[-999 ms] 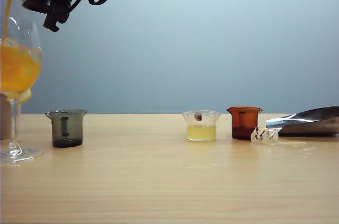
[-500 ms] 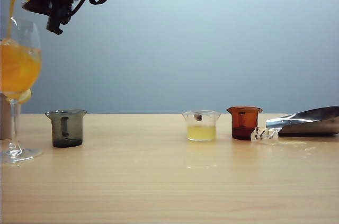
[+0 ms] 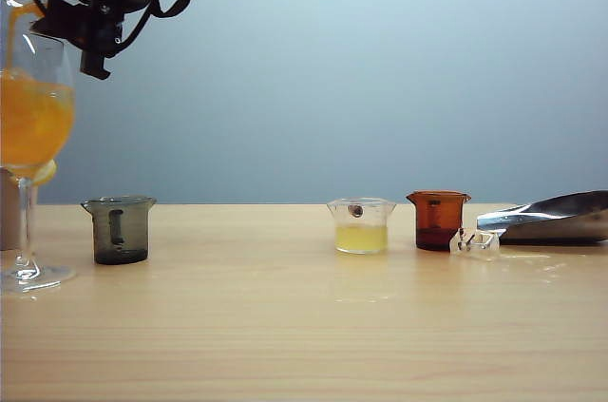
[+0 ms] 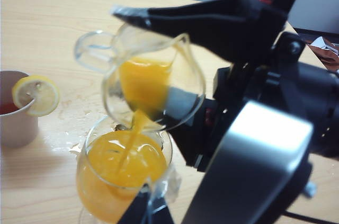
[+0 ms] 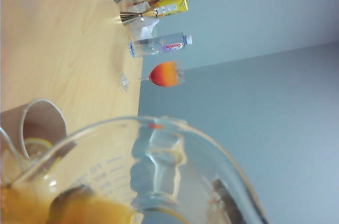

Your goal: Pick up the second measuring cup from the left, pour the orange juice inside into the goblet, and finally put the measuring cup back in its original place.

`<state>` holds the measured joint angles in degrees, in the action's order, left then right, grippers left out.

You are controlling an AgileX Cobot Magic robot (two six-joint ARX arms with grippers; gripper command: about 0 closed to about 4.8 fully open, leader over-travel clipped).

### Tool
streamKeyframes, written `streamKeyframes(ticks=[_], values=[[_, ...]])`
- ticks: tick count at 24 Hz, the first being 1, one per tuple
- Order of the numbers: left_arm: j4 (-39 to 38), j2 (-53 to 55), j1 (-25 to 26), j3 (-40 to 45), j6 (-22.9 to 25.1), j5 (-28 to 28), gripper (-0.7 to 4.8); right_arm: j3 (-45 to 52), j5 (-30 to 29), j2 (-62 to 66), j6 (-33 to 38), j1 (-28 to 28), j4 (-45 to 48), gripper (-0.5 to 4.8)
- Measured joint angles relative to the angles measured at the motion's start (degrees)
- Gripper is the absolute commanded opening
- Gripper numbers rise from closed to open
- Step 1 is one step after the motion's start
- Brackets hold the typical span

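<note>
Pour stage, well under way and near its end by the look of it: second measuring cup point(image 4: 153, 83) tipped steeply over the goblet point(image 3: 33, 136) at the far left edge of the worktop point(image 3: 304, 326), a thin stream of orange juice point(image 4: 132, 128) running from the pour lip into the bowl, already more than half full. Only a small pool of juice remaining in the cup. Still outstanding: emptying the last of it, righting the cup, and return to the vacant place between the smoky grey cup point(image 3: 119, 229) and the pale yellow cup point(image 3: 361, 224). Right claw point(image 4: 159, 49) part closed on the cup wall, raised high above the goblet, wrist rolled over sideways. Left claw point(image 4: 145, 208) low beside the goblet; opening not discernible.
</note>
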<state>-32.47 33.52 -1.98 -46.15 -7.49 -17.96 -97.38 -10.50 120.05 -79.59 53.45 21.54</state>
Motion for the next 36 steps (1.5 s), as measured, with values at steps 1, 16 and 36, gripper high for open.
streamKeyframes(ticks=[1, 16, 36], values=[[-0.02, 0.00, 0.00, 0.00, -0.02, 0.02, -0.06, 0.00, 0.00, 0.02, -0.17, 0.20, -0.02, -0.02], [-1.86, 0.00, 0.00, 0.00, 0.00, 0.04, -0.06, 0.00, 0.04, 0.02, -8.28, 0.24, 0.04, -0.02], [-1.90, 0.00, 0.00, 0.00, 0.00, 0.04, -0.06, -0.02, 0.24, 0.04, -13.70, 0.24, 1.68, -0.02]])
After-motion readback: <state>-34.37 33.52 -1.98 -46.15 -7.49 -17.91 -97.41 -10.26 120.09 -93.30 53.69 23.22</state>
